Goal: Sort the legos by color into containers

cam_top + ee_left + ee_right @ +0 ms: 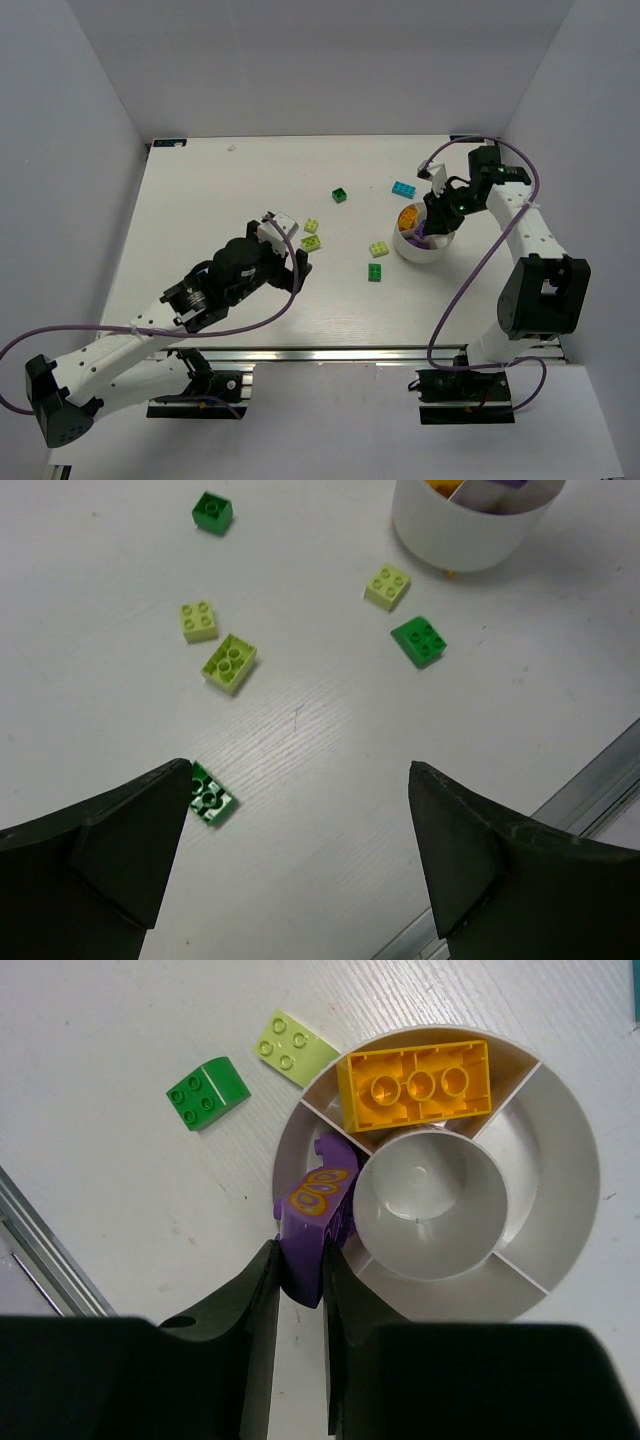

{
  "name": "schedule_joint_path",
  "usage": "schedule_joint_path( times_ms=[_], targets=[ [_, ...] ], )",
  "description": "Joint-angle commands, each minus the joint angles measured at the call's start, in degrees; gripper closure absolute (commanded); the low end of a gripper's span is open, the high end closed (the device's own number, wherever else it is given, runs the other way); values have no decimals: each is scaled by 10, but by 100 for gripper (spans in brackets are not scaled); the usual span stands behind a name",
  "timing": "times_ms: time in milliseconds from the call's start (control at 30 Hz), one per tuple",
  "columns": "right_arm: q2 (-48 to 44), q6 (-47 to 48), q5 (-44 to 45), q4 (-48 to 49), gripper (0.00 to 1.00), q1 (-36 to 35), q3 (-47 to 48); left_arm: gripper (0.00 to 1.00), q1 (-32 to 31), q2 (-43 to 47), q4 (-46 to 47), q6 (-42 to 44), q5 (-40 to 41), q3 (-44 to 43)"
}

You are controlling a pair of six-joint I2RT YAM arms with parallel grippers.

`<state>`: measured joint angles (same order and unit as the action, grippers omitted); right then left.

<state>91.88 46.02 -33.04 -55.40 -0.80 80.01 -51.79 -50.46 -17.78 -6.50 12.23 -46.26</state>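
**Purple brick** (318, 1210), printed with yellow ovals: it is clamped between the two fingers of my right gripper (298, 1258), whose jaws stand narrow and press on its sides. The brick lies across the rim of the bowl (560, 1260), with its far end over the left-hand wedge compartment. I cannot tell whether it touches that compartment's floor.

**Orange brick** (415, 1085): it lies flat in the adjoining wedge, against the wall of the round centre well.

**Bricks beside the bowl:** a lime brick (290, 1047) rests on the surface (200, 200) just beside the bowl's outer wall. A dark green brick (207, 1093) sits near it, and the two are apart.

**Left gripper** (300, 780): my jaws are spread fully wide and grasp nothing, and the gripper hangs above the surface well apart from the bowl. A green brick (210, 795), with light glinting off it, lies on the surface well below the finger at the left of my left wrist view. The two do not touch.

**Bricks ahead of the left gripper:** a nearer lime brick (229, 663) and a farther lime brick (199, 620) lie close together. A lone green brick (212, 512) sits beyond them.

**Cyan brick** (404, 189): it lies on the surface near the bowl, on the bowl's far side.
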Motion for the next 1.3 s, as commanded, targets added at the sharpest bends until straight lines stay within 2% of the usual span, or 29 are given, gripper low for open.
schedule_joint_path(
  times_ms=[0, 33, 200, 300, 333, 467, 600, 700, 733, 767, 800, 833, 867, 933, 1000, 1100, 1267],
  targets=[
    [-4, -5, 19, 18, 82, 0, -4, 2, 2, 5, -23, -27, 25, 13],
    [-5, -5, 18, 18, 75, 1, -7, 2, 2, 3, -25, -41, 30, 13],
    [-13, -6, 11, 14, 56, 1, -13, 2, 14, -31, -43, -79, 47, -2],
    [-22, -5, 10, 13, 53, 0, -14, 3, 26, -53, -49, -97, 39, -15],
    [-25, -5, 10, 13, 49, 1, -15, 3, 33, -67, -52, -104, 37, -17],
    [-38, -1, -1, -1, 49, 0, -12, 6, 57, -112, -84, -154, 41, -41],
    [-99, -15, -49, 8, 52, 0, -17, 17, 98, -180, -125, -216, 46, -66],
    [-180, -79, -76, 87, 55, 2, -62, 23, 124, -239, -148, -284, 44, -85],
    [-227, -107, -73, 162, 56, 0, -107, 25, 130, -255, -157, -299, 53, -92],
    [-254, -167, -68, 198, 55, 0, -133, 25, 136, -270, -179, -313, 59, -111],
    [-274, -190, -57, 231, 39, 0, -156, 25, 142, -300, -193, -346, 65, -123],
    [-317, -211, -53, 259, 18, 0, -198, 23, 149, -316, -208, -361, 72, -134],
    [-339, -245, -44, 312, 11, 1, -219, 22, 149, -329, -236, -376, 90, -157],
    [-387, -265, -36, 348, 11, 1, -251, 13, 159, -369, -262, -418, 104, -178],
    [-406, -293, -30, 375, 11, 1, -281, 9, 159, -400, -306, -465, 120, -213],
    [-412, -336, -9, 383, 11, 1, -293, 8, 165, -459, -350, -492, 112, -251],
    [-415, -369, 23, 400, 11, 1, -315, 10, 165, -509, -340, -496, 80, -264]
  ],
)
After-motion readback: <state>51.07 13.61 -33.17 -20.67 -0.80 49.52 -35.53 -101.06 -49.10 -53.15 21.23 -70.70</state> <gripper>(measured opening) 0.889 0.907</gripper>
